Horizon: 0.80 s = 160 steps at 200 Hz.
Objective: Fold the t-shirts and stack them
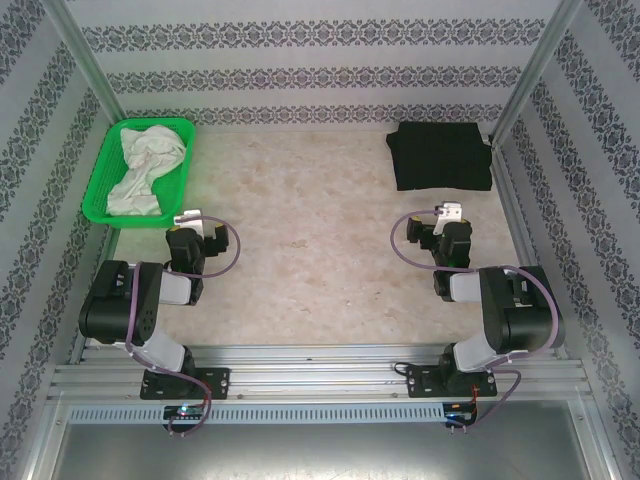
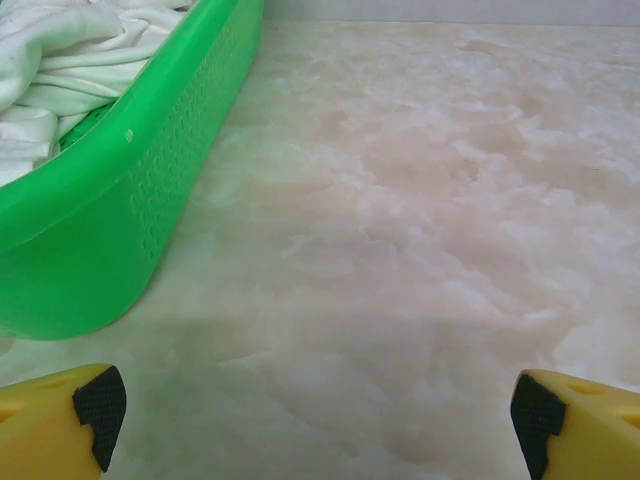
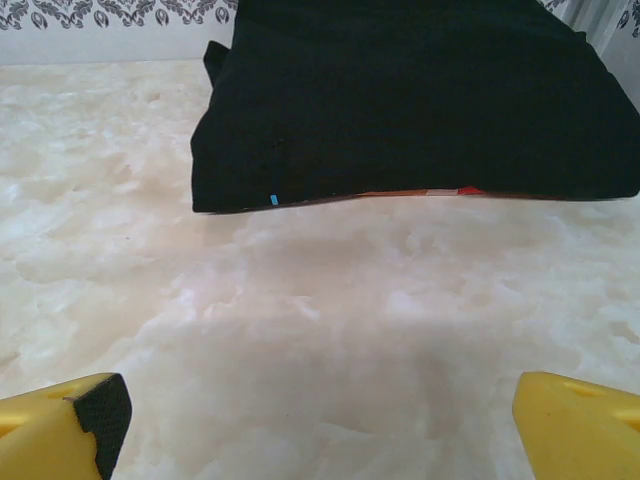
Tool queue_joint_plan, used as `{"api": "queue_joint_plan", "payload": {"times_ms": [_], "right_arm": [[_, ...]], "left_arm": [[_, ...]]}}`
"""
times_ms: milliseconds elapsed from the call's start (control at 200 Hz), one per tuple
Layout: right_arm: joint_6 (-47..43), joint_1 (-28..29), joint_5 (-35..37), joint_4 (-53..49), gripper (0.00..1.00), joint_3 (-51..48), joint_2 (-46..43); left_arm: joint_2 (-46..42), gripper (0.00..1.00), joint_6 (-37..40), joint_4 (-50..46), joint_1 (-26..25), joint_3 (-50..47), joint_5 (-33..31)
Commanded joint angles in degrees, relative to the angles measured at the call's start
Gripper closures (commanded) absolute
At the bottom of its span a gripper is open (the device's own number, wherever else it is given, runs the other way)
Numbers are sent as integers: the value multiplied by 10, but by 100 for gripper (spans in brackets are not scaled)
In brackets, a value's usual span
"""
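Note:
A white t-shirt (image 1: pixel 147 168) lies crumpled in the green mesh basket (image 1: pixel 101 196) at the far left; its folds (image 2: pixel 60 60) show over the basket wall (image 2: pixel 150 180) in the left wrist view. A black t-shirt (image 1: pixel 441 155) lies folded flat at the far right, and its near edge (image 3: pixel 420 100) faces the right wrist camera. My left gripper (image 1: pixel 196 219) hovers just right of the basket, open, nothing between its yellow fingertips (image 2: pixel 60 425). My right gripper (image 1: pixel 449 214) stands open a short way in front of the black shirt, its fingertips (image 3: pixel 70 425) wide apart over bare table.
The marble-patterned tabletop (image 1: pixel 310 230) stretches between the two arms. Patterned walls and metal posts (image 1: pixel 85 60) close in the back and sides. An aluminium rail (image 1: pixel 320 375) runs along the near edge.

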Motion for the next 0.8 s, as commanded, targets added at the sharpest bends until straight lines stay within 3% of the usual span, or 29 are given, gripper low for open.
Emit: {"api": "queue_joint_plan", "payload": {"times_ms": [0, 570, 794], "right_arm": [[-5, 0, 1, 22, 2, 4, -3], [-5, 0, 1, 22, 2, 4, -2], [-5, 0, 1, 22, 2, 5, -2]], "left_arm": [[-2, 0, 10, 24, 1, 4, -5], [-2, 0, 12, 19, 1, 8, 4], [-2, 0, 31, -8, 1, 21, 50]]}}
